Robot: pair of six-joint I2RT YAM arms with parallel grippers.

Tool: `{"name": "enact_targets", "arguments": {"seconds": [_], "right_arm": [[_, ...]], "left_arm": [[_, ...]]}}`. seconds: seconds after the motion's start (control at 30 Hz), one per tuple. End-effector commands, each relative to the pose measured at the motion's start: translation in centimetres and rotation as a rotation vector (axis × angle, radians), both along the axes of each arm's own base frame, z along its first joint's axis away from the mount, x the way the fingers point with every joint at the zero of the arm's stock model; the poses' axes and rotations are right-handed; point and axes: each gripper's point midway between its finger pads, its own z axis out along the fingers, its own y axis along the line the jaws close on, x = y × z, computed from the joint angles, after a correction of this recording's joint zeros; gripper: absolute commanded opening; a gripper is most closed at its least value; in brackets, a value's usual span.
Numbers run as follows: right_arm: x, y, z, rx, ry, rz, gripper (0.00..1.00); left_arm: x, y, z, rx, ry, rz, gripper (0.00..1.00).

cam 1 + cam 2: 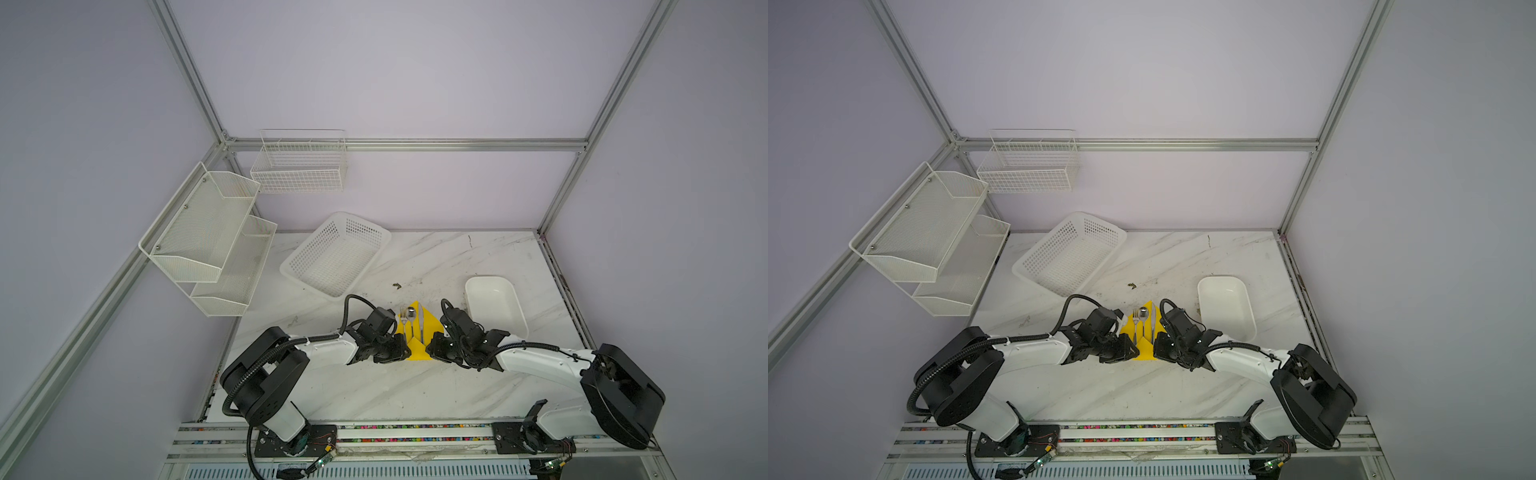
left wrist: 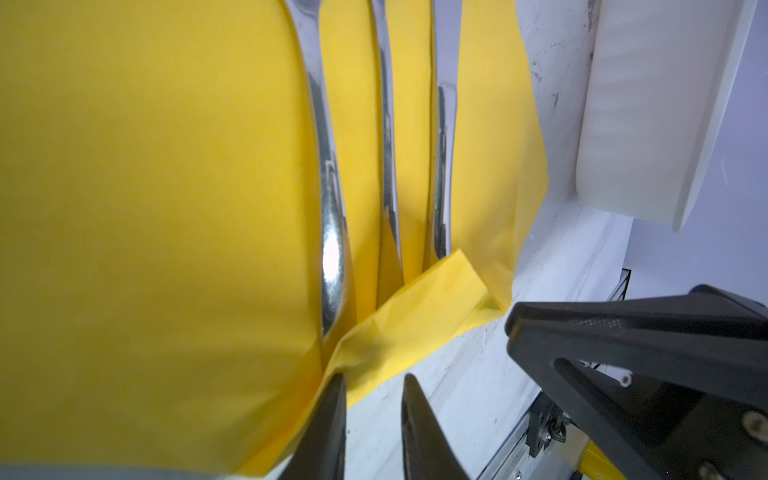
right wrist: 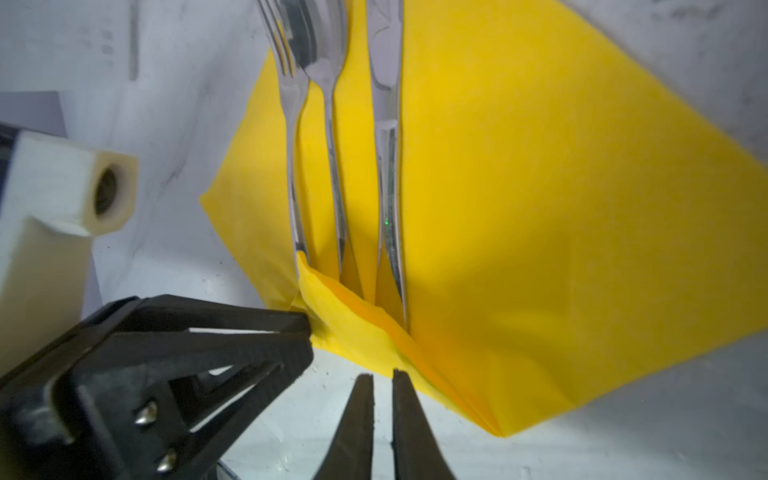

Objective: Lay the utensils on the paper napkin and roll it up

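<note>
Together, utensils [image 3: 333,158] on napkin [image 3: 540,208] (corner folded)

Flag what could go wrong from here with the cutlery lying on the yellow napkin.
The thin yellow paper napkin has only its near corner folded over the handle ends; the left gripper and right gripper sit at that fold, so a tug might tear it or slip off. The silver metal fork, spoon and knife lie loose side by side; rolling might skew them or push one off the sheet. The grippers are close together and could collide.
</note>
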Motion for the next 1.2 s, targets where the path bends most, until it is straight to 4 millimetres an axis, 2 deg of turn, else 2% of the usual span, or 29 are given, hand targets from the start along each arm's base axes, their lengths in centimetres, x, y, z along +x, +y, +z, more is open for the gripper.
{"name": "enact_targets", "arguments": {"seconds": [0.0, 0.23, 0.43, 0.57, 0.67, 0.73, 0.83, 1.03, 1.17], "right_arm": [[-0.5, -0.7, -1.2, -0.084, 0.029, 0.049, 0.13], [-0.5, -2.7, -3.0, -0.195, 0.070, -0.020, 0.13], [-0.3, -3.5, -2.7, -0.222, 0.064, -0.054, 0.14], [0.5, -2.4, -0.9, -0.187, 0.002, -0.009, 0.16], [0.4, 0.4, 1.2, -0.033, -0.034, 0.075, 0.17], [-0.2, 2.2, 1.5, 0.062, -0.020, 0.133, 0.16], [-0.5, 3.7, 1.1, 0.112, 0.010, 0.167, 0.15], [0.5, 3.1, -0.7, 0.022, 0.023, 0.121, 0.14], [0.6, 2.0, -1.7, -0.038, 0.043, 0.079, 0.13]], "left_arm": [[1.8, -1.5, 2.5, -0.041, -0.059, 0.002, 0.24], [1.5, -1.2, 2.0, -0.019, -0.049, -0.009, 0.24], [1.4, -1.0, 1.9, -0.012, -0.049, -0.007, 0.24], [1.3, -0.8, 1.7, -0.006, -0.047, -0.006, 0.24], [1.2, -0.7, 1.7, -0.005, -0.046, -0.004, 0.24], [1.2, -0.7, 1.7, -0.007, -0.048, -0.004, 0.24], [1.3, -0.8, 1.8, -0.009, -0.050, -0.004, 0.24], [1.3, -0.8, 2.1, -0.014, -0.057, -0.004, 0.24], [1.0, 0.0, 2.0, 0.018, -0.061, 0.006, 0.26]]}}
